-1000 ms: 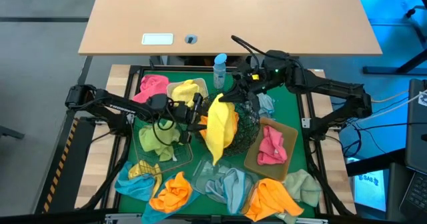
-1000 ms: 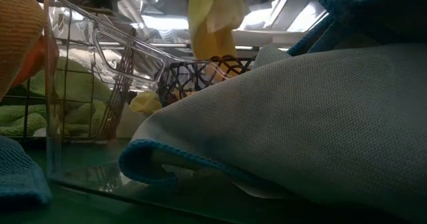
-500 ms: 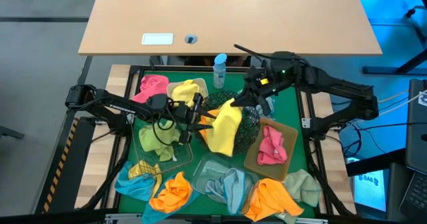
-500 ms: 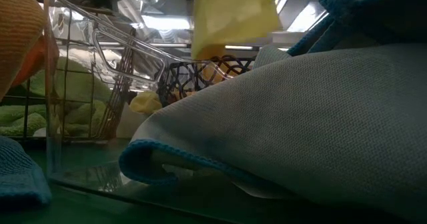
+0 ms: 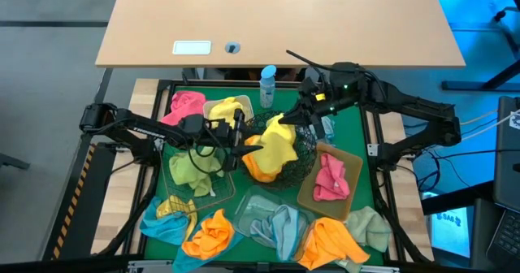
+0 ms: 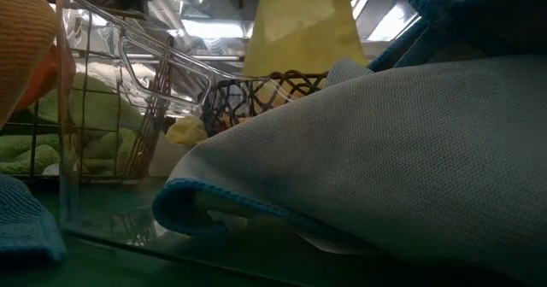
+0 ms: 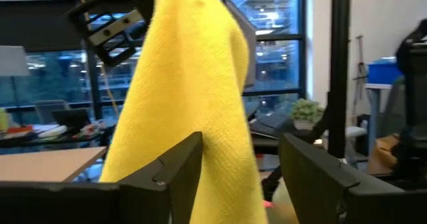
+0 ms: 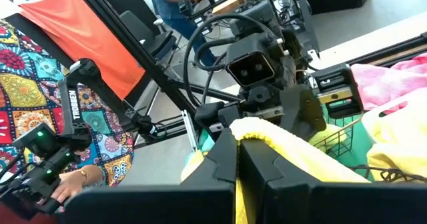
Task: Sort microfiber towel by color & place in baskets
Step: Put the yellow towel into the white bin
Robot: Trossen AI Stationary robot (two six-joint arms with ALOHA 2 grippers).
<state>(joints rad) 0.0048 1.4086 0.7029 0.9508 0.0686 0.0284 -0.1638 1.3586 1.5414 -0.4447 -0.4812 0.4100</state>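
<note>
One yellow towel (image 5: pixel 279 140) hangs pinched at top corner in right claw (image 5: pixel 302 115), draping over round black wire bowl (image 5: pixel 305 154); left claw (image 5: pixel 253 144) half open beside its lower edge; cloth light, limp, fuzzy; best gripped at corner or bunched fold.

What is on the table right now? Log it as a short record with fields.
right arm: fingers shut on the yellow towel, holding it over the black wire bowl
left arm: fingers open beside that towel
bowl contents: orange towel under the yellow one
tan tray: pink towel
clear tray: pale blue towel
bottle: upright at the mat's far edge
</note>
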